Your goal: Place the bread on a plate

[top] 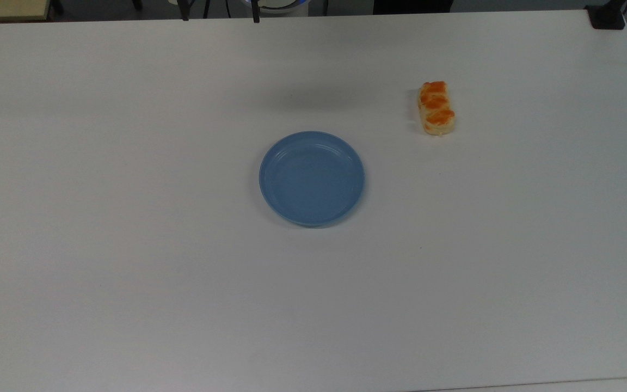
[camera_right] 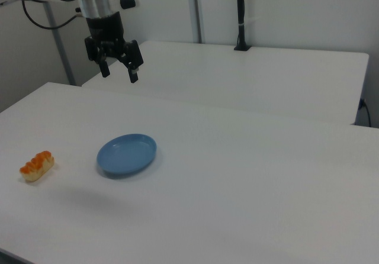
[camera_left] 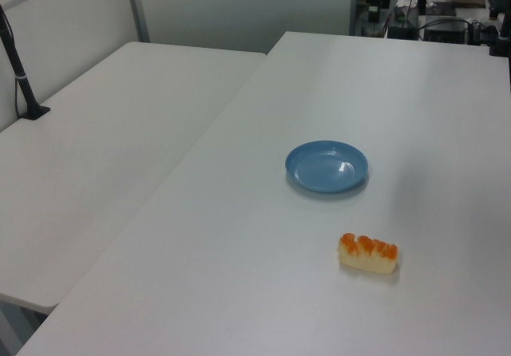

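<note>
Claw [camera_right: 119, 73] hangs high above the table [top: 128, 272] with its fingers spread and holding nothing, up behind the plate [top: 312, 178] in the right view, while the bread [top: 436, 107] lies flat on the table, apart from the plate, off to the top view's upper right.

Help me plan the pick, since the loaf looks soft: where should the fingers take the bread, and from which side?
Probably from straight above, across the middle of the bread, fingers closing on its two long pale sides. It lies flat on the table, apart from the plate, with nothing crowding it. The gripper hangs open, high above.
</note>
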Action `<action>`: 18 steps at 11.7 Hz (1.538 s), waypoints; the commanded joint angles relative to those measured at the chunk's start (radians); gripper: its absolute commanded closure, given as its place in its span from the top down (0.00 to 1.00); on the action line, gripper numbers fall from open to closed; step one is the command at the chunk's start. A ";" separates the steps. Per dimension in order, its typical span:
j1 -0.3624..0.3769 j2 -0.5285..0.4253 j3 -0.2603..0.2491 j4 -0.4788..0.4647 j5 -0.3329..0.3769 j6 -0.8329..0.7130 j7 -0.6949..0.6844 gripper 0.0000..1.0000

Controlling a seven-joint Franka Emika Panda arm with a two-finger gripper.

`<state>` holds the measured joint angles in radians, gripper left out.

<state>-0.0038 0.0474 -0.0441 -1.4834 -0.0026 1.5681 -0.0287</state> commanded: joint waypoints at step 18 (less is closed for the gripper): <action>-0.013 -0.050 0.055 -0.094 0.030 -0.010 -0.020 1.00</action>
<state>-0.0037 0.0369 0.0026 -1.5344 0.0068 1.5680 -0.0365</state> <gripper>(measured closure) 0.000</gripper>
